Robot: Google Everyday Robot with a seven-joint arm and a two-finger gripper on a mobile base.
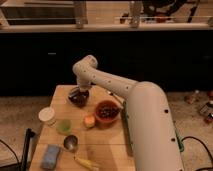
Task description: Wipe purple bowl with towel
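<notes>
The purple bowl (78, 98) is small, round and dark maroon, at the far left part of the wooden table (107, 150). My white arm reaches from the lower right across the table, and the gripper (80, 91) hangs right over the bowl, at or in its rim. A towel does not show clearly at the gripper. The orange-red bowl (107, 112) with dark contents stands just right of and nearer than the purple bowl.
A white cup (47, 116), a green cup (64, 126), a shiny metal cup (70, 143), an orange piece (89, 121), a blue-grey sponge (50, 156) and a yellow item (86, 163) lie on the table. A green tray edge (125, 131) is beside my arm.
</notes>
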